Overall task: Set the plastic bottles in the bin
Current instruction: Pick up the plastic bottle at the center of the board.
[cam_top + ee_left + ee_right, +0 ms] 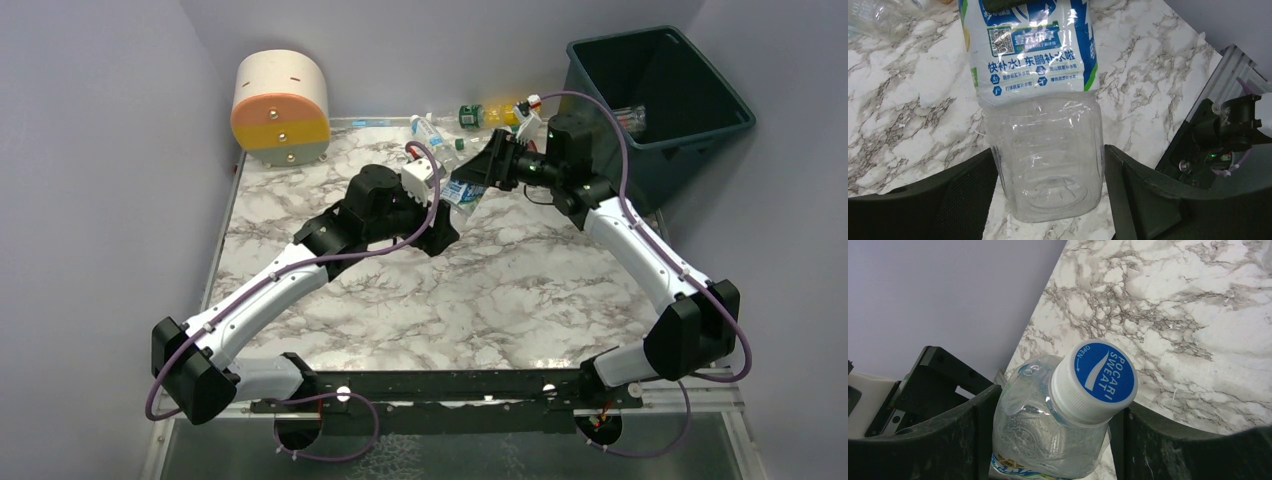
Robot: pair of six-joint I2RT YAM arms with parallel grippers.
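One clear plastic bottle (pixel 465 190) with a blue-and-white label hangs above the marble table between both grippers. My left gripper (pixel 449 203) is shut on its base; in the left wrist view the fingers (pixel 963 200) press both sides of the clear base (pixel 1048 150). My right gripper (pixel 482 170) is shut on its crumpled shoulder (pixel 1038 435), just below the blue-and-white cap (pixel 1100 375). More bottles (pixel 432 130) lie by the back wall, one with orange liquid (pixel 497 113). The dark teal bin (pixel 700 135) stands at the back right with a bottle (pixel 632 118) inside.
A round-topped cream, orange and yellow drawer cabinet stands at the back left. Another clear bottle (pixel 878 17) shows at the top left of the left wrist view. Purple walls close in the table on three sides.
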